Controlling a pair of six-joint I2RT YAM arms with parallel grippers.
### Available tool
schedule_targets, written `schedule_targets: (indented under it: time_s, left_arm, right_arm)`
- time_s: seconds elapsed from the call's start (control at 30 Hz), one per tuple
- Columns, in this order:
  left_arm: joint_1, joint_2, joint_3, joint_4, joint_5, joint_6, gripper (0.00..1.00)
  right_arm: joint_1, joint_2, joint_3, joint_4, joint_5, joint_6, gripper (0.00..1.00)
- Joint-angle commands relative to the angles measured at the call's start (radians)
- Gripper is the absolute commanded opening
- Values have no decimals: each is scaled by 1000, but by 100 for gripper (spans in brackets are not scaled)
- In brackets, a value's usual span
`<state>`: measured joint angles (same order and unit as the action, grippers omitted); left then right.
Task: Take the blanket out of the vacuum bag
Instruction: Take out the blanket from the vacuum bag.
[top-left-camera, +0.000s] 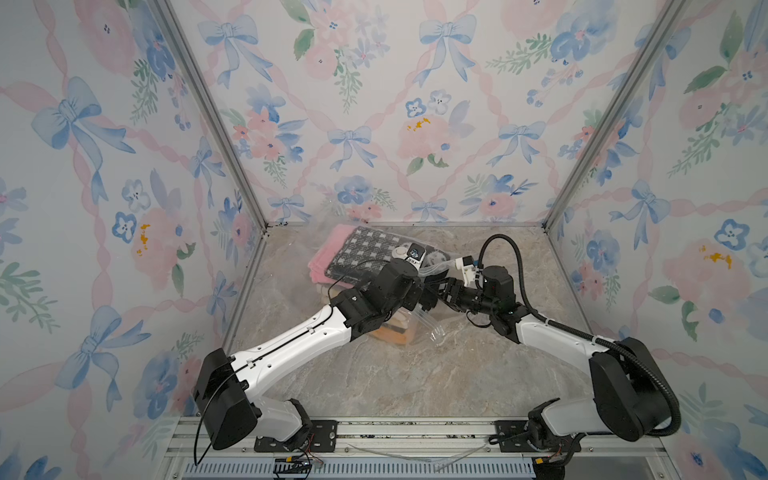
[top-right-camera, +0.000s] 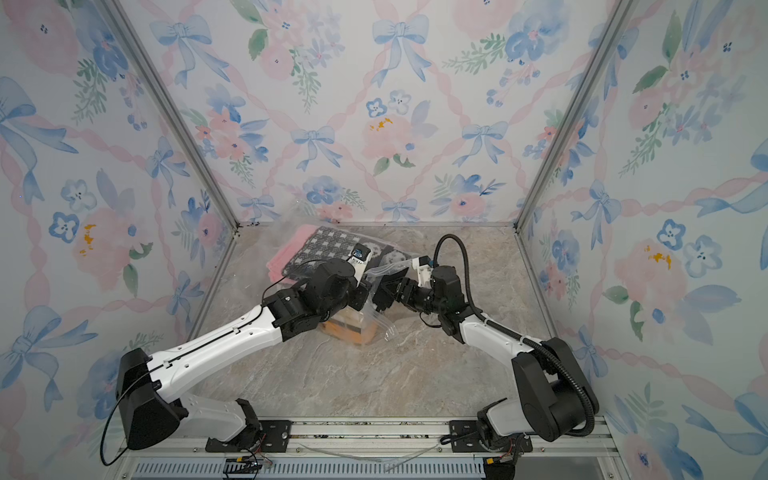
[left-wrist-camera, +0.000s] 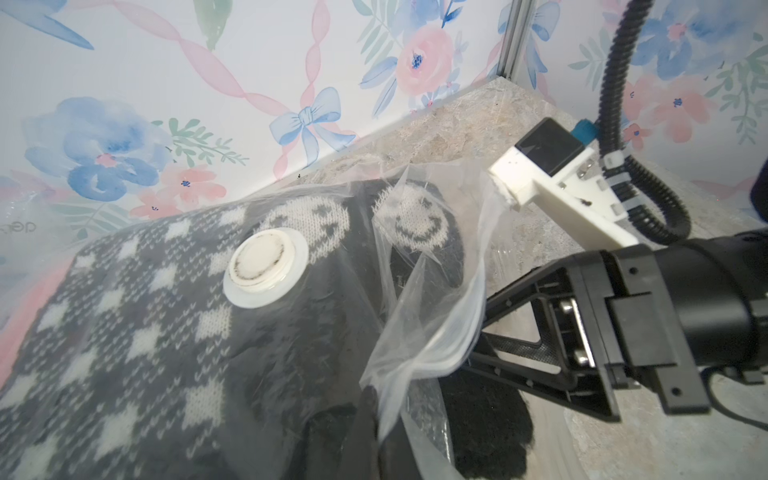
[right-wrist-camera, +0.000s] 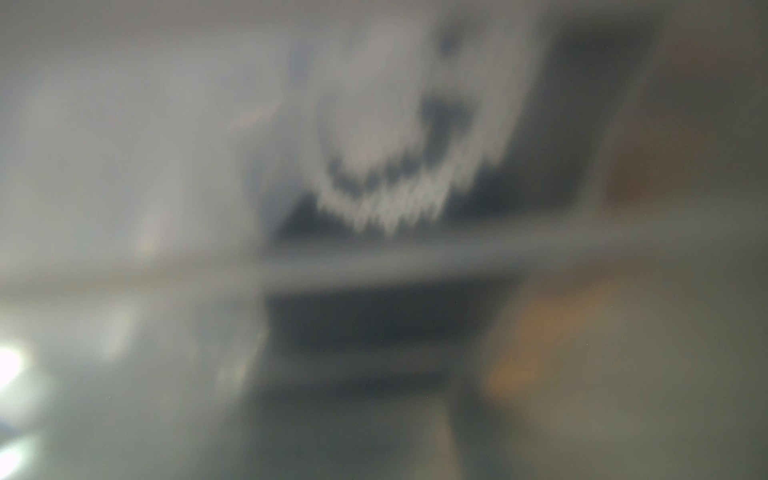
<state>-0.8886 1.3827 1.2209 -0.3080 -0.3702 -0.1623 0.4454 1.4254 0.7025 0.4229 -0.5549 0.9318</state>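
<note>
The vacuum bag (top-left-camera: 432, 328) is clear crinkly plastic lying at the back middle of the table, with its white valve cap (left-wrist-camera: 266, 268) on top. Inside it is a stack of folded cloth. On top lies a dark grey knit blanket (left-wrist-camera: 145, 332) with white diamonds and smiley faces, seen in both top views (top-right-camera: 332, 245). My left gripper (left-wrist-camera: 372, 407) is shut on a flap of the bag's plastic at its mouth. My right gripper (left-wrist-camera: 476, 334) stands open at that mouth, its tips hidden under the flap. The right wrist view is blurred and shows a smiley face (right-wrist-camera: 395, 124) close up.
A pink folded cloth (top-left-camera: 332, 253) and an orange one (top-left-camera: 395, 332) lie in the same stack. Floral walls close in the marble table (top-left-camera: 374, 382) on three sides. An aluminium rail (top-left-camera: 374, 432) runs along the front. The right arm's black cable (top-left-camera: 515, 266) loops above its wrist.
</note>
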Motion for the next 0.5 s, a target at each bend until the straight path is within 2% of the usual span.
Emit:
schedule_targets:
  time_s: [0.0,0.17,0.47]
  left_arm:
    - [7,4,-17,12,-13,-20,0]
    - [7,2,-23,12,-16,-22,0]
    - [7,-32,-68,21,-27,-24,0]
  right_arm:
    - [16,-15,-6,48,15,19,65]
    - [27,3,50,31,-17,11,56]
    - [39,5,131,-18,-35,-16,56]
